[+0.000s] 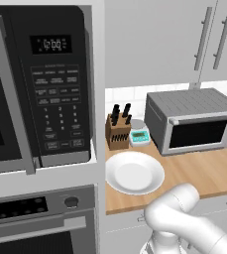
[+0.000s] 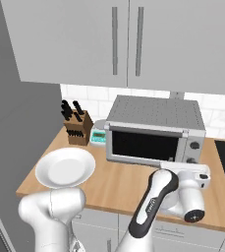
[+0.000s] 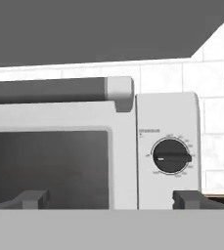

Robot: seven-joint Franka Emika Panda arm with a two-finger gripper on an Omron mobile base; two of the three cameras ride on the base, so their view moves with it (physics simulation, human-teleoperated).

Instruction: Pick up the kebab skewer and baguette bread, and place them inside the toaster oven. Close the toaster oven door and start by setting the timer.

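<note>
Tool (image 3: 112, 199) spread before toaster oven (image 2: 153, 132); wooden counter (image 2: 119, 184), white tile backsplash (image 2: 222, 115).

A wooden counter (image 2: 119, 189) carries the toaster oven (image 2: 155, 130), a white plate (image 2: 65, 167), a knife block (image 2: 78, 128) — and a small kitchen scale (image 2: 99, 136).

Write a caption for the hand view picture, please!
Open claw faces the shut toaster oven door, with the timer knob on the right.

Toaster oven (image 2: 155, 135) at counter (image 2: 114, 184) rear, door (image 2: 143, 145) closed; knife block (image 2: 77, 127) and scale (image 2: 98, 137) left; white plate (image 2: 65, 167) near-left; arm's hand before its right end.
</note>
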